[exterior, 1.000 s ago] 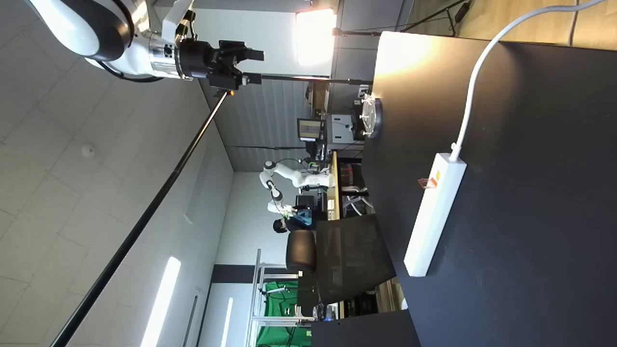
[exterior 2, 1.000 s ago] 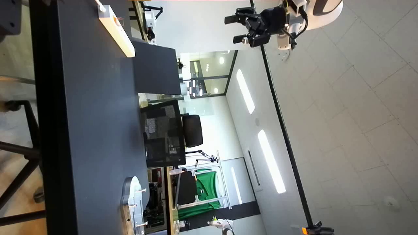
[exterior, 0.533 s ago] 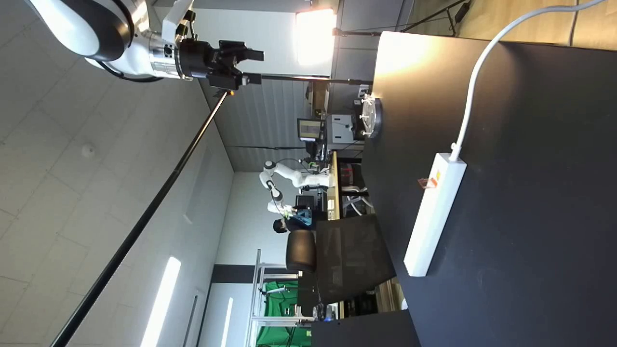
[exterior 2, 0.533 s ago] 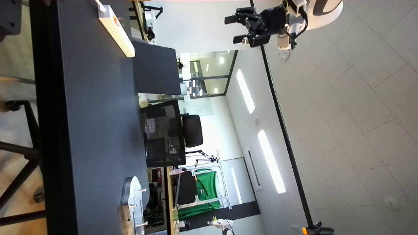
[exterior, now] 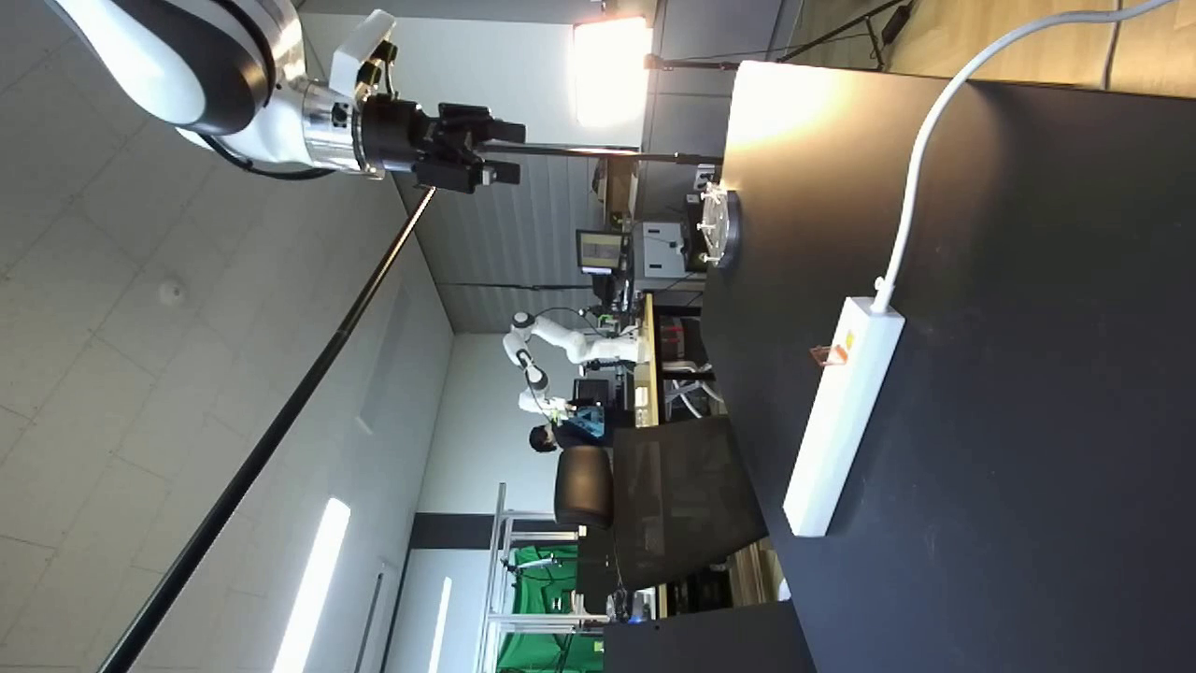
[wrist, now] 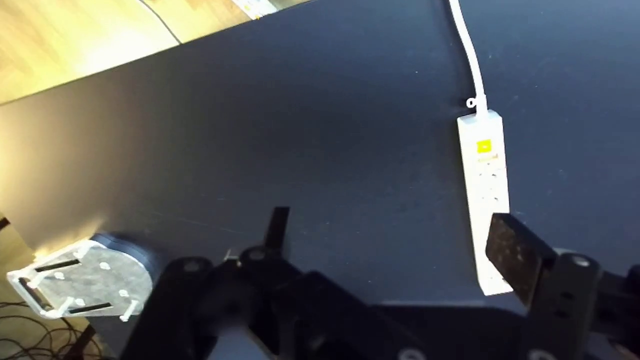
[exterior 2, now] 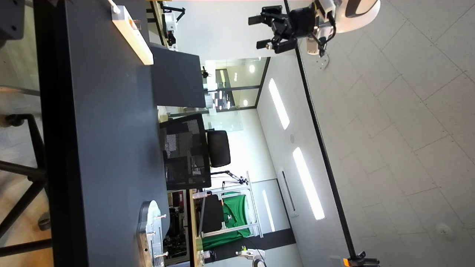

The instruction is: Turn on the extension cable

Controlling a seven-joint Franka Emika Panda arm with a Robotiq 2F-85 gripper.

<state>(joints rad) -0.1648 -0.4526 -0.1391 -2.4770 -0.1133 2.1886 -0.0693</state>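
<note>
Above the tabletop: my tool hangs with its fingers spread wide, only air between them, well apart from everything below.
Extension cable: lying on the tabletop, long and white, faint socket holes showing in my wrist view, where one finger covers part of it near one end.
Cord: white, coming from the opposite end and curving past the tabletop's edge in an exterior view.
Switch: small, yellow, near the cord; whether it is on I cannot tell.
Plate: pale, with upright bolts, at the tabletop's edge, well apart from the extension cable.
Chair: black, mesh-backed, beyond the tabletop in an exterior view.
</note>
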